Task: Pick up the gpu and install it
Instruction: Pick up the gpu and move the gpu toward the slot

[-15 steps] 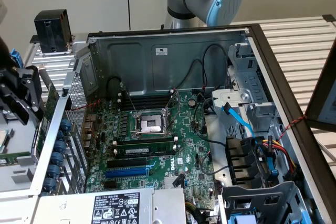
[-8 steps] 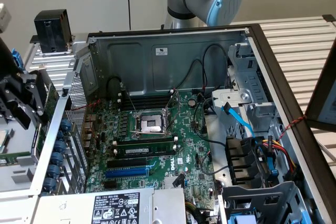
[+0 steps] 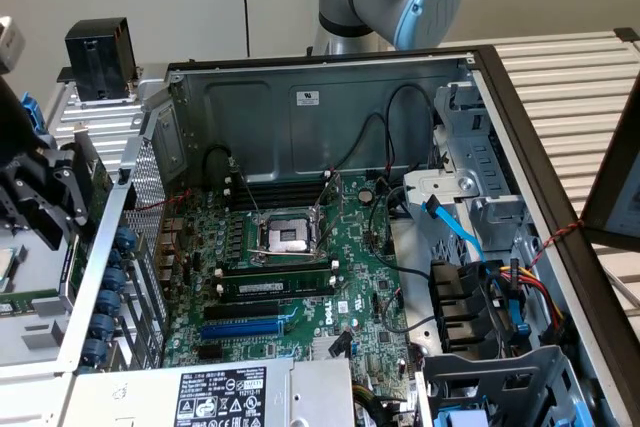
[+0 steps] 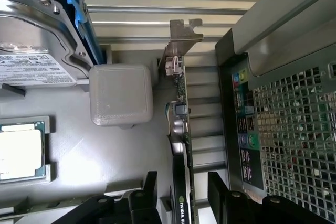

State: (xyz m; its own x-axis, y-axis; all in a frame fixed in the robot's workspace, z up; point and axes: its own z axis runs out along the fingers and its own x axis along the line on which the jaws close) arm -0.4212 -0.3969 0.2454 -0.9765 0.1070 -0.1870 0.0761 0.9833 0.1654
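— so, which step is this?
— the pickup, i'd say. the gripper (image 4: 182,178) hangs over the gpu (image 4: 180,192), and the card is not lifted yet. it stands on its long edge in the grey tray (image 4: 131,150), with its metal bracket (image 4: 182,38) at the end away from the gripper.
— where is that against the computer?
— outside it, just beside the case (image 4: 278,129), along the wall with the coloured sockets. in the exterior view that spot is at the far left of the frame.
— and the fingers (image 4: 151,190)?
— spread open. one sits on the cooler side and the other on the bare board side. the card is between them with a gap showing on both sides, so nothing is gripped.
— and inside the case?
— the motherboard (image 3: 300,267) has its blue slot (image 3: 245,328) bare, so nothing is installed.
— what does the next move call for?
— my guess is a square, centred squeeze on a thin upright card. it should be firm enough that the card doesn't tip, and stay clear of the grey block (image 4: 121,95) beside it.
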